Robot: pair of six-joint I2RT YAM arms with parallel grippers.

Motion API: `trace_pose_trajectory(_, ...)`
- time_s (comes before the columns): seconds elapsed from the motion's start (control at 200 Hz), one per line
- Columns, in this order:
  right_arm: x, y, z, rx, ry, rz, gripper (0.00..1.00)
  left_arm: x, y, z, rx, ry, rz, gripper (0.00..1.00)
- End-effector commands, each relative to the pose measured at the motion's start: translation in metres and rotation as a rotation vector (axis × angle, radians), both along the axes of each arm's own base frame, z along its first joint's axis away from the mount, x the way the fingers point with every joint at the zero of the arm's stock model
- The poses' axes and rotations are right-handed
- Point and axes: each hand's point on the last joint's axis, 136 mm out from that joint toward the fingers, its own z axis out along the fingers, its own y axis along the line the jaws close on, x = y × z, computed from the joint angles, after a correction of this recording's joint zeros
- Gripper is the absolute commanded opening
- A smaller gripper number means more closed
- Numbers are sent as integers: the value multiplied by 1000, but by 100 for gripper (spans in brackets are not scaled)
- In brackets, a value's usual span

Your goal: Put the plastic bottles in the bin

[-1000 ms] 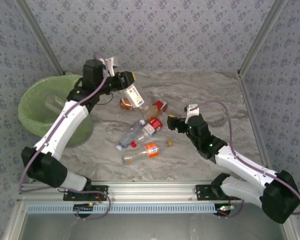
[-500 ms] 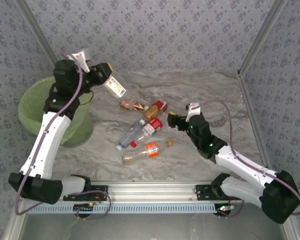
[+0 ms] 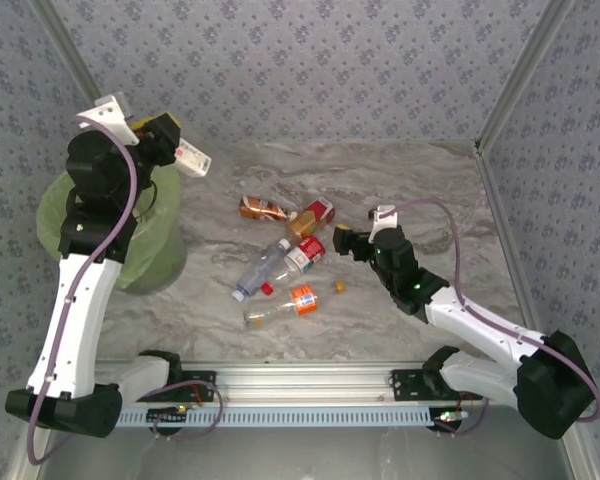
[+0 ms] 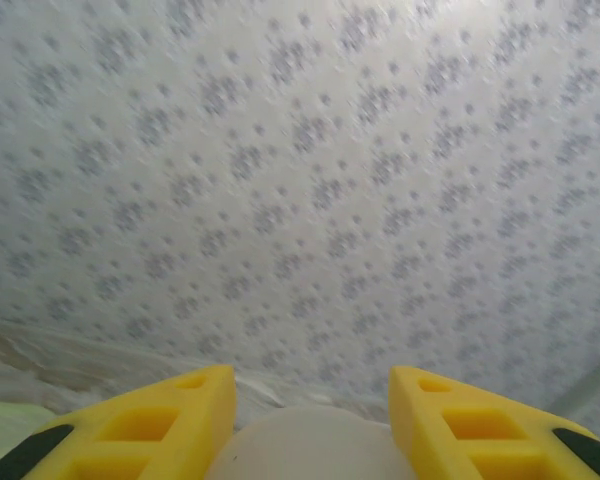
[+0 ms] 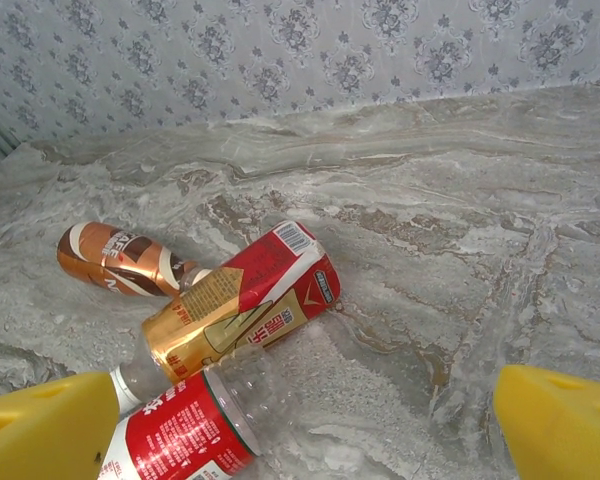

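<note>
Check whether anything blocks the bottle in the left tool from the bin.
Nothing visible does. The left tool holds the white bottle in the air beside the bin. Seen from above, its own arm overlaps part of the open mouth.

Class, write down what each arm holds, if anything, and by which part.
The left fingers pinch a white bottle near one end; which end cannot be told. The right fingers stand open, holding nothing.

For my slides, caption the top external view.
Left tool holds a white bottle by the green-lined bin; open right tool faces bottles lying on the table.
</note>
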Motion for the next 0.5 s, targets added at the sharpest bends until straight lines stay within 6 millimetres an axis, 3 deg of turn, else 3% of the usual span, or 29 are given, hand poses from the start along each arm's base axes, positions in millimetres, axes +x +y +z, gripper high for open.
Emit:
trace_pose_trajectory(0.0, 6, 5, 15, 34, -28, 7, 98, -18, 39, 39, 70, -119, 201, 0)
trace_pose_trajectory(0.325, 8, 10, 14, 29, -17, 26, 98, -53, 84, 60, 187, -146, 412, 0)
trace_pose_trajectory(0.495, 8, 10, 16, 30, -22, 28, 99, -77, 117, 55, 220, -123, 609, 0)
